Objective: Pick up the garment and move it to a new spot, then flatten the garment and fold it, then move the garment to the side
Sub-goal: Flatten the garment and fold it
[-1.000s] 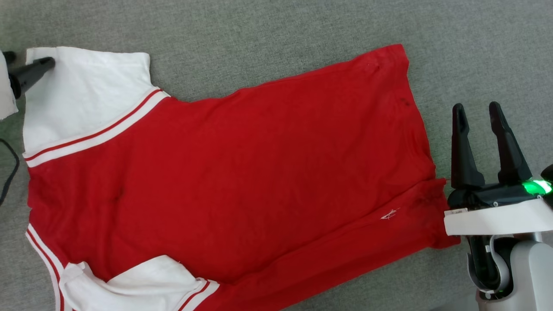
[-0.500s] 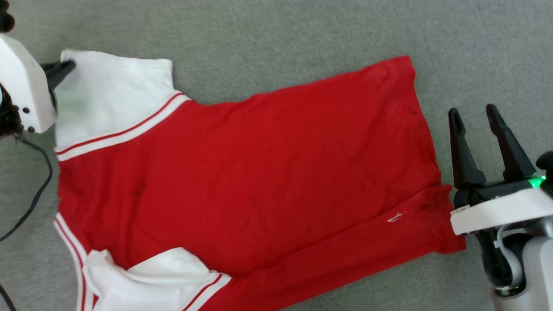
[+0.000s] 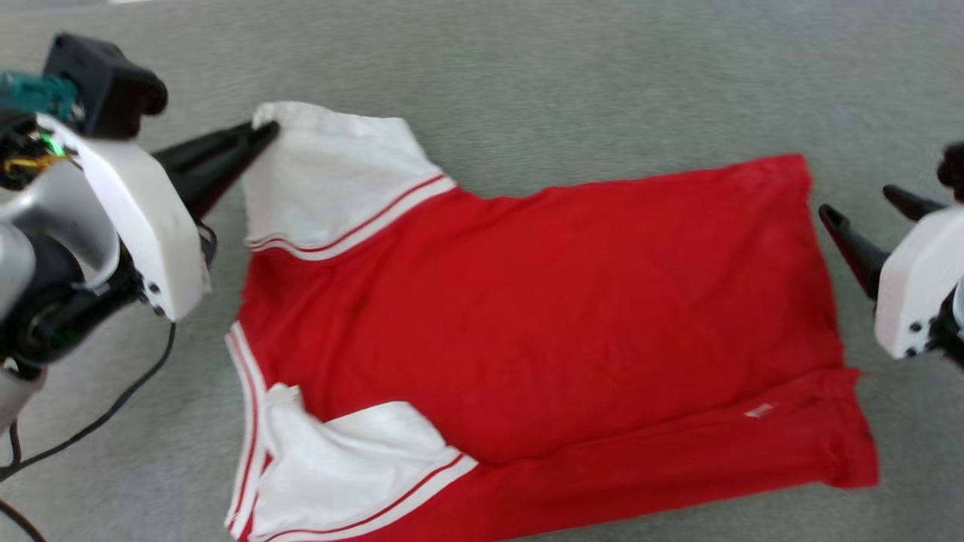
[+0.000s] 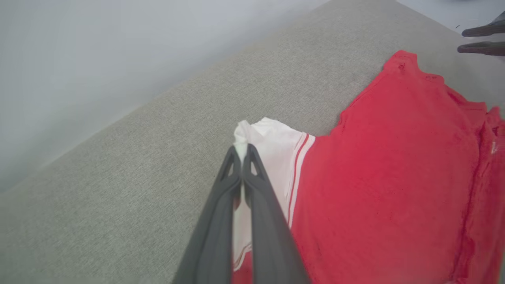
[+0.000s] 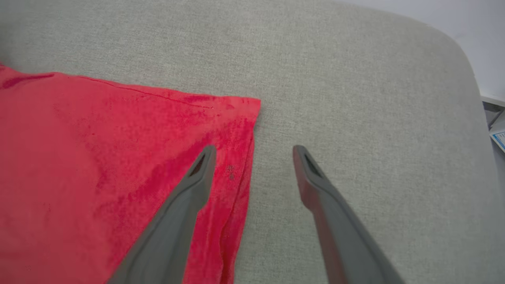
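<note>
Left hand, open a second ago, now pinches the garment; right hand stays wide.

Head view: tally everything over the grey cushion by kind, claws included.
Garment: 1
Claws: 2 (left claw shut on the Garment, right claw open)
Black cable: 1
Total: 4

open grey surface beyond the garment, black cable trailing across lower left, bare strip past the right hem
</note>
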### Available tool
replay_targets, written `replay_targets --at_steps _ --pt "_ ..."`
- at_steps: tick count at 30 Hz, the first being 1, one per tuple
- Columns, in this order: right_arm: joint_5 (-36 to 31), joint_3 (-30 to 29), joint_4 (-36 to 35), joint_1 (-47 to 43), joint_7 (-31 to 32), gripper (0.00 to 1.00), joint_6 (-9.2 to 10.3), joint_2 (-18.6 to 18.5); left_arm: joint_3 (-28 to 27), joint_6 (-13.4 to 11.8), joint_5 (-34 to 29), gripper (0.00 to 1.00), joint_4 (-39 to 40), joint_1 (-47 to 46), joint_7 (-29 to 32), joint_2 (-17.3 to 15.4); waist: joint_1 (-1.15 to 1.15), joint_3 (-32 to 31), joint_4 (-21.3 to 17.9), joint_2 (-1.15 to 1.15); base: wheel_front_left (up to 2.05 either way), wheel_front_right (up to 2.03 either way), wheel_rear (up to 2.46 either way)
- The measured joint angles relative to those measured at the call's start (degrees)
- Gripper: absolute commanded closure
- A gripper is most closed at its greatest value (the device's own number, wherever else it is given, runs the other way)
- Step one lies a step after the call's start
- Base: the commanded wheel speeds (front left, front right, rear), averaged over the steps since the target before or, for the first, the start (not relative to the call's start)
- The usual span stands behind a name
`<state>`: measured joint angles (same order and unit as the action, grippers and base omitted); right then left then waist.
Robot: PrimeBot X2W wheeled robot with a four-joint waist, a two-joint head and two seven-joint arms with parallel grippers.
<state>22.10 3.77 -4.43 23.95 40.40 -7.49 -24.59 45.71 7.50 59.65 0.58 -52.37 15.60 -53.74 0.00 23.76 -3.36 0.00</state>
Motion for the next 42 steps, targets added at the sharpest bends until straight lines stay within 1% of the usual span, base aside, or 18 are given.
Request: replay_targets --at_steps 3,4,6,8,10,13,17,21,24,25,26,27,32,33,35,38,42 --pt "-0.13 1.41 1.4 4.41 6.75 0.0 -0.03 -3.21 0.7 0.0 -0.74 1.0 3.66 0.86 -1.83 -1.07 0.0 -0.13 2.43 0.0 0.0 0.0 0.0" --pt "-0.08 1.8 2.22 5.75 8.65 0.0 -0.01 -3.76 0.75 -0.01 -1.13 1.0 4.59 1.2 -2.36 -1.36 0.0 -0.06 3.2 0.0 0.0 0.0 0.0" --pt "-0.4 3.7 3.86 8.27 11.23 0.0 -0.02 -4.67 0.91 -0.31 -1.64 1.0 6.61 2.07 -3.36 -1.56 0.0 0.23 4.66 0.0 0.0 0.0 0.0" --pt "-1.34 5.8 6.01 10.74 13.4 0.0 -0.02 -6.08 0.93 -1.19 -2.02 1.0 8.86 3.04 -4.45 -1.55 0.0 0.71 5.9 0.0 0.0 0.0 0.0" --pt "-2.21 6.88 8.64 12.63 15.05 0.0 -0.02 -6.44 1.0 -2.1 -2.75 1.0 10.99 3.89 -5.25 -1.57 0.0 1.39 6.92 0.0 0.0 0.0 0.0" --pt "-4.41 8.92 12.6 14.54 16.86 0.0 -0.02 -7.6 1.62 -3.16 -3.8 1.0 13.59 5.16 -5.92 -1.62 0.0 2.32 8.36 0.0 0.0 0.0 0.0" --pt "-4.93 8.94 16.86 15.25 17.88 0.0 -0.02 -7.72 1.91 -4.25 -4.76 1.0 15.88 5.59 -6.7 -1.4 0.0 3.34 10.14 0.0 0.0 0.0 0.0" --pt "-4.46 8.78 19.18 15.55 17.83 0.0 0.0 -7.8 2.37 -4.75 -5.12 1.0 16.68 6.3 -7.05 -0.4 0.0 4.07 11.63 0.0 0.0 0.0 0.0" --pt "-4.05 9.25 19.87 15.08 17.12 0.0 0.1 -7.95 2.48 -5.01 -5.45 1.0 16.7 6.37 -7.31 -0.23 -0.02 4.37 12.26 0.0 0.0 0.0 0.0" --pt "-3.92 9.42 20.07 14.94 16.81 0.36 0.1 -8.1 2.54 -5.02 -5.45 1.0 16.58 6.44 -7.46 -0.15 -0.02 4.39 12.4 0.0 0.0 0.0 0.0" --pt "-3.85 9.54 20.35 14.78 16.19 0.61 0.1 -8.15 2.63 -5.03 -5.47 1.0 16.37 6.54 -7.67 -0.01 -0.02 4.31 12.48 0.0 0.0 0.0 0.0" --pt "-3.72 9.55 20.68 14.54 15.34 1.0 0.09 -8.1 2.74 -5.05 -5.52 1.0 16.11 6.71 -7.8 0.19 -0.02 4.16 12.53 0.0 0.0 0.0 0.0" --pt "-3.08 8.72 22.9 13.51 10.21 1.0 0.0 -6.54 3.07 -5.7 -4.87 1.0 14.1 8.32 -8.81 0.56 -0.01 2.29 12.29 0.0 0.0 0.0 0.0" --pt "-2.15 8.14 23.58 12.44 7.89 1.0 0.0 -5.93 2.91 -6.39 -4.39 1.0 13.08 9.55 -9.83 0.27 -0.01 0.32 11.81 0.0 0.0 0.0 0.0" --pt "-1.02 7.72 23.46 11.21 6.71 1.0 0.0 -5.68 2.7 -7.02 -3.8 1.0 12.81 10.86 -10.57 0.0 -0.01 -1.26 11.42 0.0 0.0 0.0 0.0" --pt "1.07 6.01 22.21 9.18 4.76 1.0 -0.01 -5.24 2.43 -8.15 -2.8 1.0 12.69 13.18 -11.83 -1.03 0.0 -3.97 10.78 0.0 0.0 0.0 0.0" --pt "4.21 2.68 18.11 5.14 2.19 1.0 -0.01 -4.1 2.09 -10.16 -0.87 1.0 14.07 17.22 -13.32 -3.32 -0.01 -7.57 9.91 0.0 0.0 0.0 0.0"
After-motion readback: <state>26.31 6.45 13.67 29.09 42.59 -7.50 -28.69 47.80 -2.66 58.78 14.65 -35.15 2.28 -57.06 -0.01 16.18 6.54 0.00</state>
